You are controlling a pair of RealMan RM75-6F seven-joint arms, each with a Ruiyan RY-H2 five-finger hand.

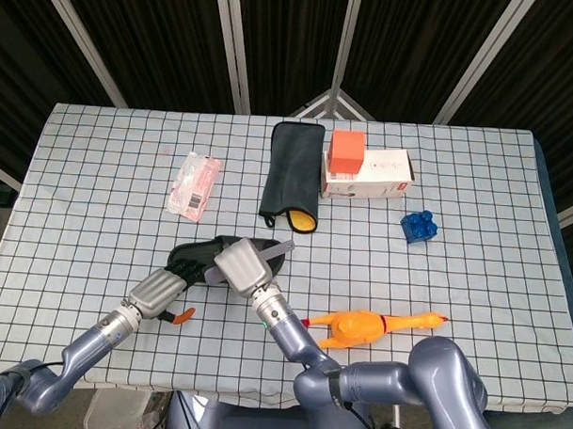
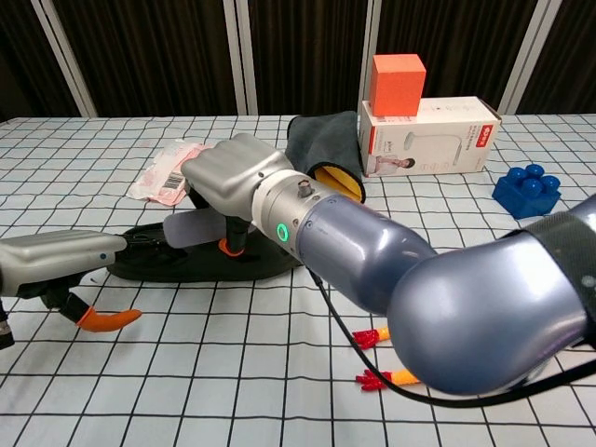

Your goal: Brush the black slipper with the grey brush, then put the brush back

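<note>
Right hand point(image 2: 233, 177), smooth silver shell, fingers curled round the flat grey brush point(image 2: 191, 230), over the matte black slipper point(image 2: 191, 263) at table centre-left. Left hand point(image 2: 58, 262) at slipper's 8 o'clock, fingers resting on its end, grip unclear.

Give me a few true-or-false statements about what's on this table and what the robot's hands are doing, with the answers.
1. The right hand holds the grey brush over the black slipper. True.
2. The orange block lies flat on the tablecloth. False: it sits on top of the white box.
3. The left hand rests at the end of the slipper farthest from the rubber chicken. True.
4. The blue toy brick is inside the white box. False: it stands alone on the cloth, apart from the box.
5. The pink packet lies under the slipper. False: it lies apart, farther back on the table.
</note>
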